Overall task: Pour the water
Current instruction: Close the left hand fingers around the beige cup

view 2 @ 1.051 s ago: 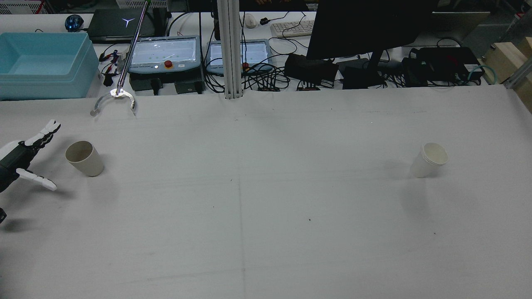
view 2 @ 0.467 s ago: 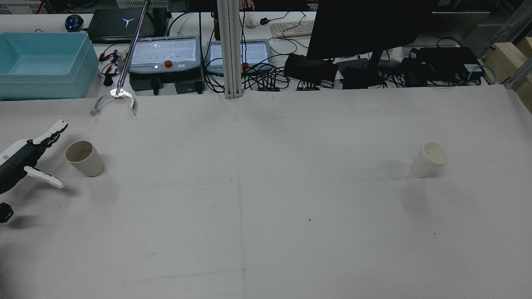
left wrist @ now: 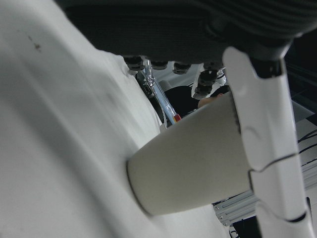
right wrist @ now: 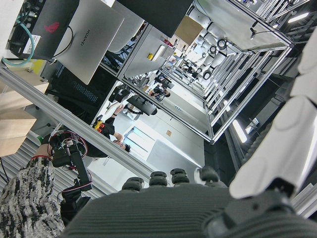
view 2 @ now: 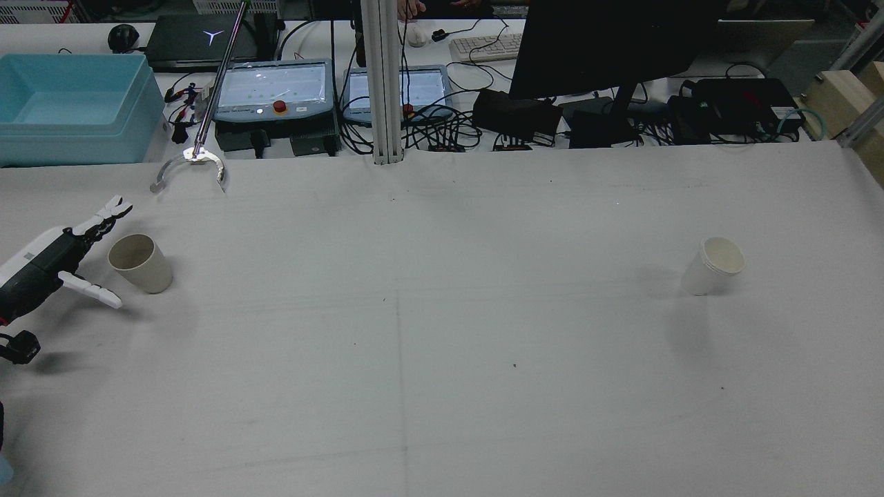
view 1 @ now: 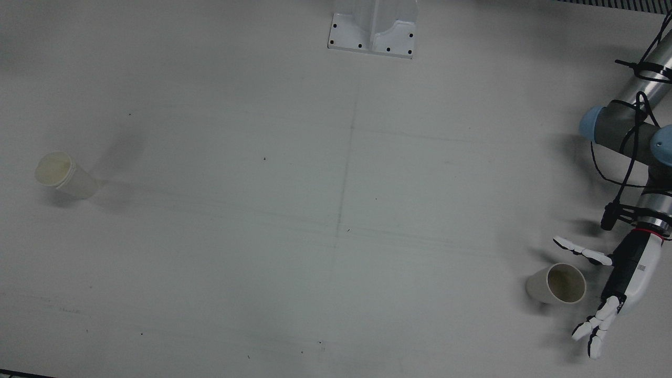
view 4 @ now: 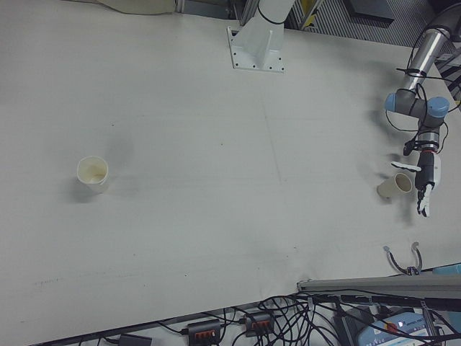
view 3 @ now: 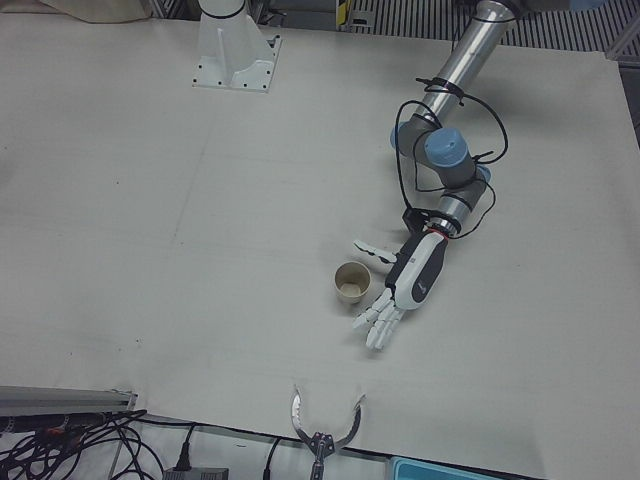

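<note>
The left hand [view 3: 412,280] lies low and level over the table [view 2: 442,331], fingers [view 3: 378,322] spread, gripping nothing, thumb and fingers flanking the beige cup [view 3: 351,282] without clearly touching it. The white cup [view 2: 713,266] stands far across the table. Whether the right hand [right wrist: 277,163] is spread or clenched can't be told.

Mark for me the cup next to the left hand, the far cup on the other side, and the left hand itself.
near cup [view 1: 566,283], front view, inside of its open mouth.
far cup [view 1: 79,182], front view, its side wall.
left hand [view 1: 627,270], front view, the black and white palm body.
</note>
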Available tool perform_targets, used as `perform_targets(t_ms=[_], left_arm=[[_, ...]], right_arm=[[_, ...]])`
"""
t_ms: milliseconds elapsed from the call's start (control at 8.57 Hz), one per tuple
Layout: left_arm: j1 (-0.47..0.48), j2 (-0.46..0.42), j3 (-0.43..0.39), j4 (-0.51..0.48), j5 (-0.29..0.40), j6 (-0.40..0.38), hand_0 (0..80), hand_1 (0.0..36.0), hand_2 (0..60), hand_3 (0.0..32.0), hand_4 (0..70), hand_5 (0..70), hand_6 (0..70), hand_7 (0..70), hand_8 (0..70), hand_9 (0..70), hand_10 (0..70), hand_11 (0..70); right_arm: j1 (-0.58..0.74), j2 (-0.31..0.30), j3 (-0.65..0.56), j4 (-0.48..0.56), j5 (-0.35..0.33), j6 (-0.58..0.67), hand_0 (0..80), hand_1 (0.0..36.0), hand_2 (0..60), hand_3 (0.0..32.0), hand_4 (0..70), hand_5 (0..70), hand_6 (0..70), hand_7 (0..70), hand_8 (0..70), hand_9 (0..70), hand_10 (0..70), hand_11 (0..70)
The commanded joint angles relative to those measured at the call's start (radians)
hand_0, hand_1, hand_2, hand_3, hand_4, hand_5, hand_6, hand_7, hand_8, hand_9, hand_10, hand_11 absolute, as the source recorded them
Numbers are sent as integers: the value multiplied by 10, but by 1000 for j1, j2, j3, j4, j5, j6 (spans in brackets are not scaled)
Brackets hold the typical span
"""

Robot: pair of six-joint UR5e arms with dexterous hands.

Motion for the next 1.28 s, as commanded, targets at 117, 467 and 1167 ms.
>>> perform_targets(t_ms=[117,467,1167], left_arm=[[38,-36,-4,75,0,-63,570,137,0,0,175,82,8,28,0,0,15,44],[38,-46,7,97,-2,-92,576,145,0,0,173,89,8,29,0,0,17,48],[35,-46,-10,106,-3,-95,791,360,402,0,256,280,18,35,3,4,34,86]], right_arm=[[-8,1,-14,4,0,5,403,88,121,0,60,0,28,64,18,51,14,30],[-8,1,-14,4,0,5,403,86,118,0,60,0,28,63,18,51,13,29],[-9,1,-14,4,0,5,394,78,109,0,58,0,31,68,18,51,14,29]])
